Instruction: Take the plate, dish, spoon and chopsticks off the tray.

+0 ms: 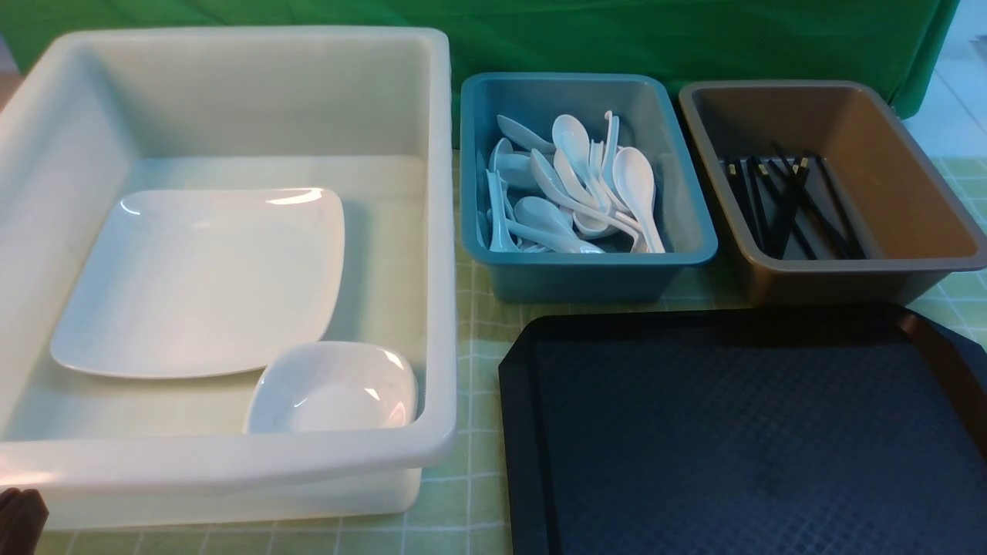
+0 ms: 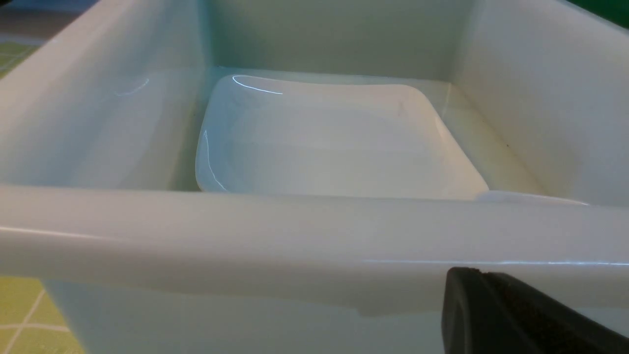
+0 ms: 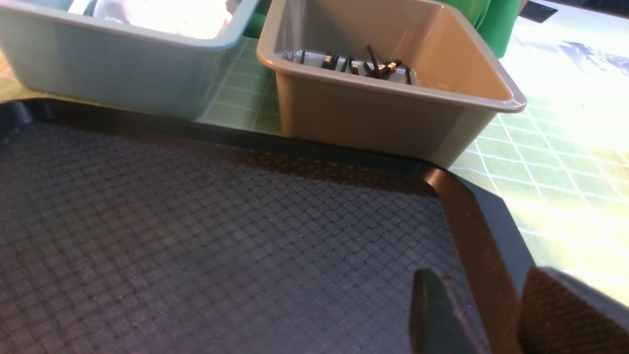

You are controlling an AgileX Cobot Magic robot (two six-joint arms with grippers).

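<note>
Three bins (image 1: 439, 231) hold plate (image 1: 200, 281), spoons (image 1: 574, 185), chopsticks (image 1: 786, 204).

the front view looks forward and down over the white bin (image 1: 231, 462), blue bin (image 1: 586, 270), brown bin (image 1: 833, 277) and tray (image 1: 740, 432). the left wrist view sits low, close outside the white bin's near wall; the right wrist view hovers above the tray's near right side, facing the brown bin.

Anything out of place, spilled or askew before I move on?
Nothing stands out. The tray is bare; the plate and small dish lie in the white bin, spoons in the blue bin, chopsticks in the brown bin.
</note>
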